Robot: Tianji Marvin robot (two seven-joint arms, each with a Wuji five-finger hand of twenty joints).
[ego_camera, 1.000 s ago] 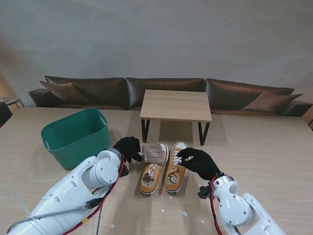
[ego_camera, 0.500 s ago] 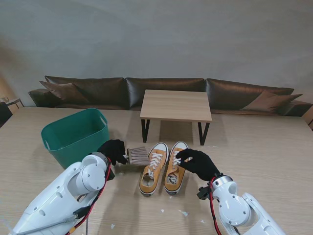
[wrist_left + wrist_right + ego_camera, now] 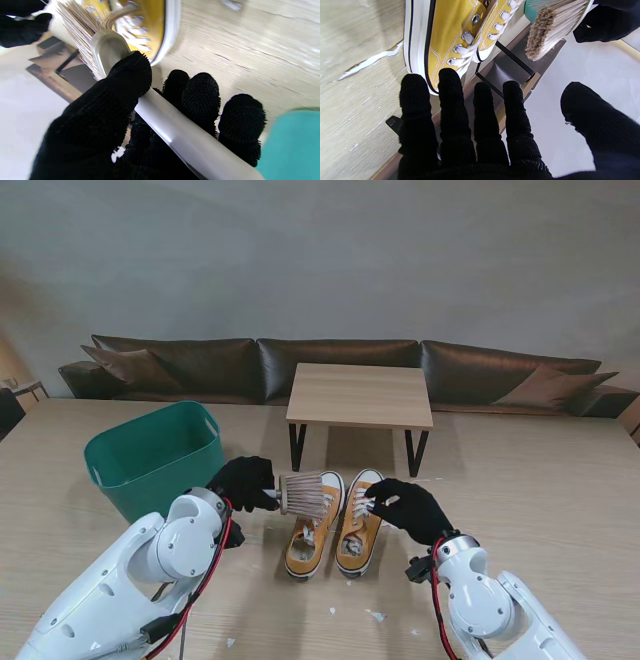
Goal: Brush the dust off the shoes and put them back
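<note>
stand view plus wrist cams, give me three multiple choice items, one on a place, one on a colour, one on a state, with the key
1. Where is the green tub relative to the shoes?
A. to their left
B. to their right
C. on the small table

2. What colour are the sneakers' uppers?
A. red
B. mustard yellow
C. black

3. What is the left hand doing?
A. open, holding nothing
B. shut on nothing
C. shut on the brush

Key: 1 A, the tub sits left of the pair in the stand view. 2 B, the right wrist view shows yellow canvas with white laces. 3 C, the left wrist view shows fingers wrapped round the brush handle.
</note>
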